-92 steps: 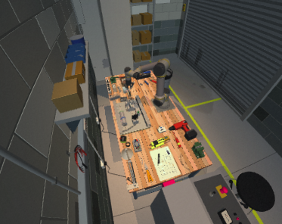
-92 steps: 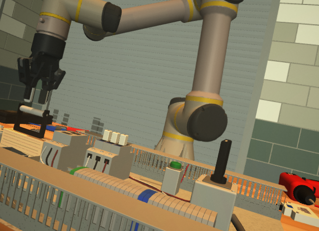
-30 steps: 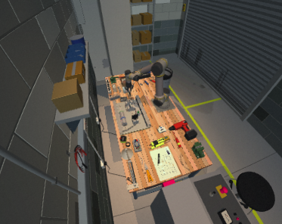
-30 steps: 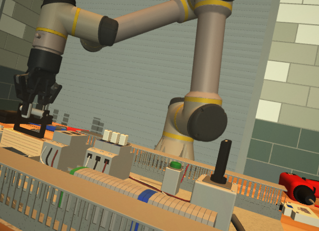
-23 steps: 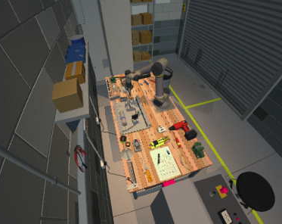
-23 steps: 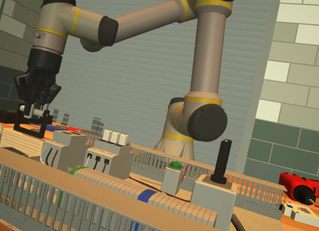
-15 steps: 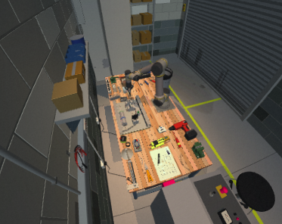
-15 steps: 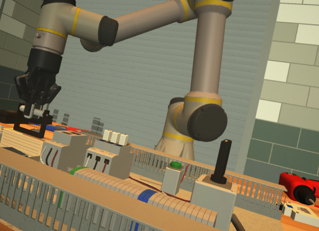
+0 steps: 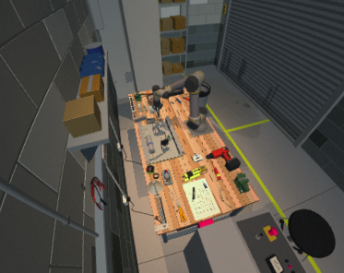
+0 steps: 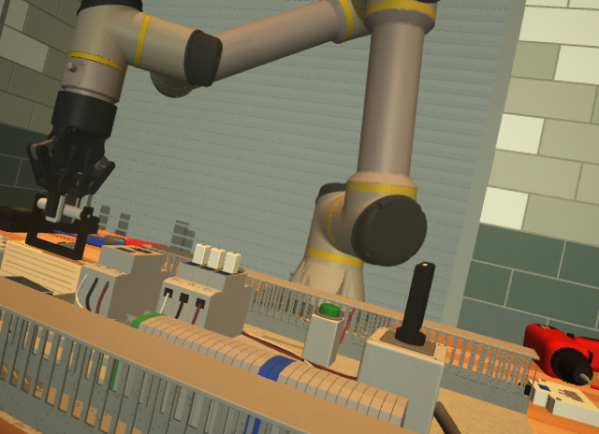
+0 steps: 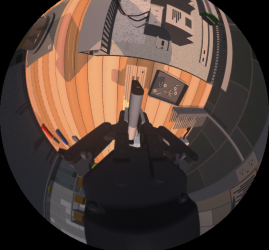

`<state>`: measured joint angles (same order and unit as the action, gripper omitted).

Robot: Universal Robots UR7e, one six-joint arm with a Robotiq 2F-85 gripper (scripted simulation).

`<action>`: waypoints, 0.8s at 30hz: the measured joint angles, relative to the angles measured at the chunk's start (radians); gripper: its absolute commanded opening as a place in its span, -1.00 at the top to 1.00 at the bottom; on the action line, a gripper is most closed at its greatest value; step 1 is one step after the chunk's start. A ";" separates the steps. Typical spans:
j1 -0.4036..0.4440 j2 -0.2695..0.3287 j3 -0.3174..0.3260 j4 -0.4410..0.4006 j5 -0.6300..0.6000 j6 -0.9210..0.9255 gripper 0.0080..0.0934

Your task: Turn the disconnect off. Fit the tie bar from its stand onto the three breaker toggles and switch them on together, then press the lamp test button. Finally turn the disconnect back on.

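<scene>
The near end of the grey tie bar (image 11: pixel 134 111) is hidden between the fingers, and the bar is held by my gripper (image 10: pixel 62 208) while it still rests across its black stand (image 10: pixel 55 229) at the far left of the panel. The three white breaker toggles (image 10: pixel 216 256) stand in a row to the right of the stand. Further right are the green lamp test button (image 10: pixel 329 310) on its small box and the black disconnect handle (image 10: pixel 417 301), which stands nearly upright on its grey box.
A slotted wiring duct (image 10: pixel 145 371) runs along the panel's near edge, with a row of terminal blocks (image 10: pixel 290 371) behind it. A tray of screws (image 11: pixel 167 90) and a grey comb-like part (image 11: pixel 188 120) lie on the bench beside the stand. A red drill (image 10: pixel 561 352) lies far right.
</scene>
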<state>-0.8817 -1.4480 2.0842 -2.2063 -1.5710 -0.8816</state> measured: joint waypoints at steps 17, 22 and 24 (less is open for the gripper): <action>0.000 -0.012 -0.010 0.022 0.000 0.000 1.00; 0.000 -0.020 -0.017 0.036 0.000 0.000 1.00; 0.000 -0.023 -0.020 0.042 0.000 0.000 1.00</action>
<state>-0.8816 -1.4708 2.0644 -2.1643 -1.5708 -0.8816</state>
